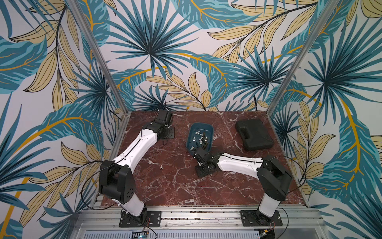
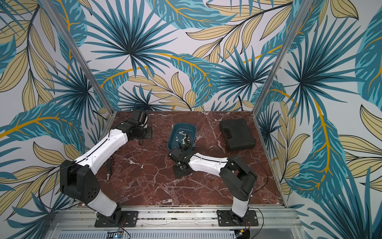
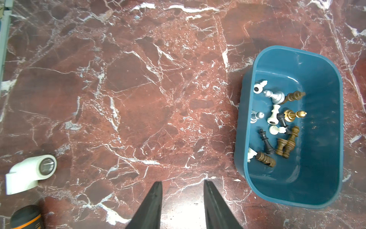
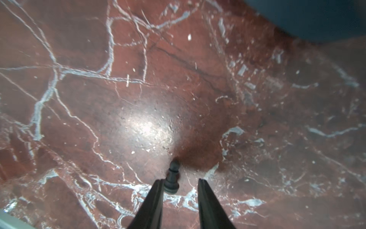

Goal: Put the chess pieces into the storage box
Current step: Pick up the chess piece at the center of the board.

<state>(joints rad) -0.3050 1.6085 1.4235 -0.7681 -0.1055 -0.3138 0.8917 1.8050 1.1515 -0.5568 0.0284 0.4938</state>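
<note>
The teal storage box [image 1: 201, 124] [image 2: 184, 124] stands at the back middle of the marble table, and several chess pieces [image 3: 273, 115] in white, black, brown, silvery and brass lie inside it. One black pawn [image 4: 172, 178] lies on the marble just outside the box's near wall [image 4: 316, 17]. My right gripper [image 4: 180, 179] is down at the table with the pawn between its fingertips. The pawn touches one finger, and a gap shows to the other. My left gripper [image 3: 182, 181] hangs open over bare marble beside the box [image 3: 293, 50], with nothing between its fingers.
A white pipe elbow [image 1: 161, 166] [image 3: 29, 174] lies left of centre. A screwdriver with a black and orange handle [image 2: 108, 167] [image 3: 25, 218] lies near the left arm. A flat black case [image 1: 255, 134] sits at the back right.
</note>
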